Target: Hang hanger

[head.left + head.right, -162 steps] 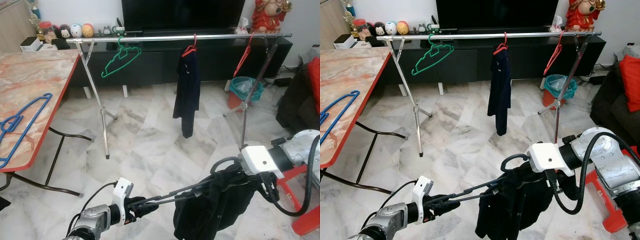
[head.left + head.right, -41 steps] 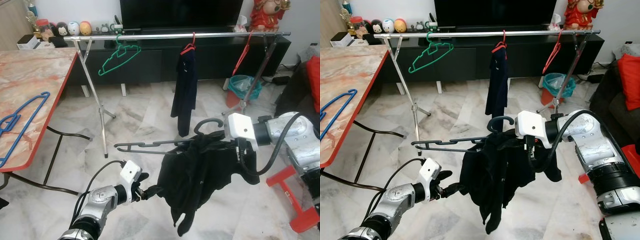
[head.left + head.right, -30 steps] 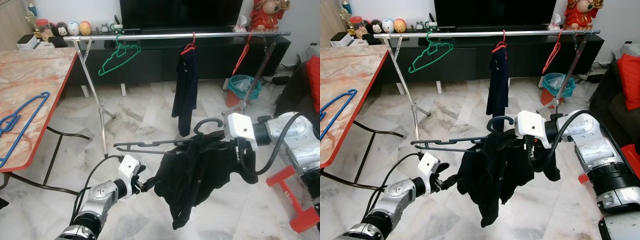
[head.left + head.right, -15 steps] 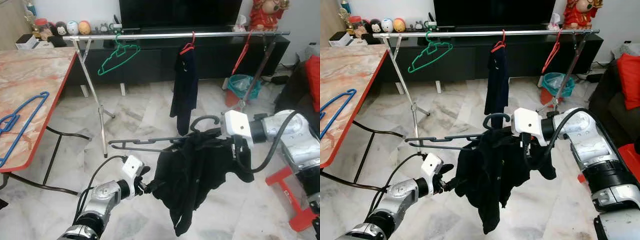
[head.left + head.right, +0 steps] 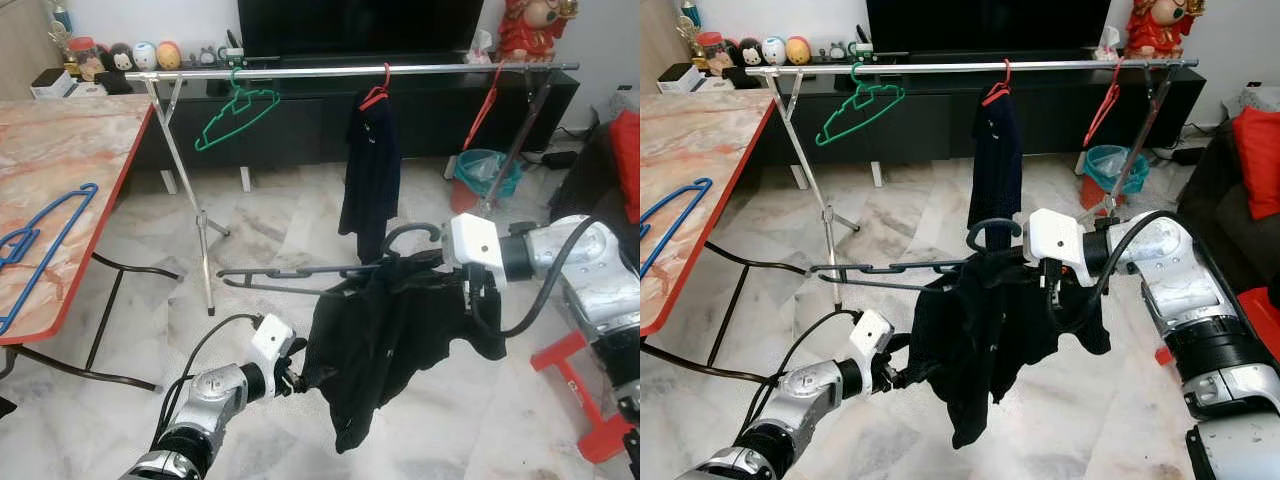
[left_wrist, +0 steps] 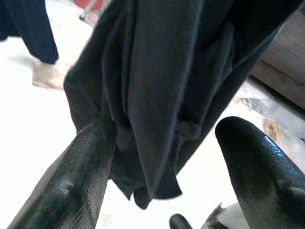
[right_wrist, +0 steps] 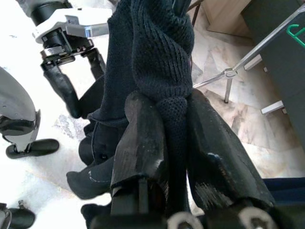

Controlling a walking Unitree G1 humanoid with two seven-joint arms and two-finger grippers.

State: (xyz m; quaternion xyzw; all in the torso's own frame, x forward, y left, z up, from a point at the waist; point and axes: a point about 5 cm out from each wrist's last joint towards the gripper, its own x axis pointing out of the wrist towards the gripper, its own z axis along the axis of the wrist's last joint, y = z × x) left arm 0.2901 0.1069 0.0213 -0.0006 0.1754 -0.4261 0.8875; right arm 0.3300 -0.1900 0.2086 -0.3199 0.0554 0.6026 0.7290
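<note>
Hanger [image 5: 300, 275] with garment, clamped in right gripper [image 7: 164, 143]

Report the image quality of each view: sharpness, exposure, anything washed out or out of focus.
Left eye view: sharp and evenly lit, the rail crisp. Right eye view: the same. Left wrist view: the floor is blown out to white, and the near fingers are soft. Right wrist view: the knit of the black garment is crisp, while the floor at one side is overexposed.
</note>
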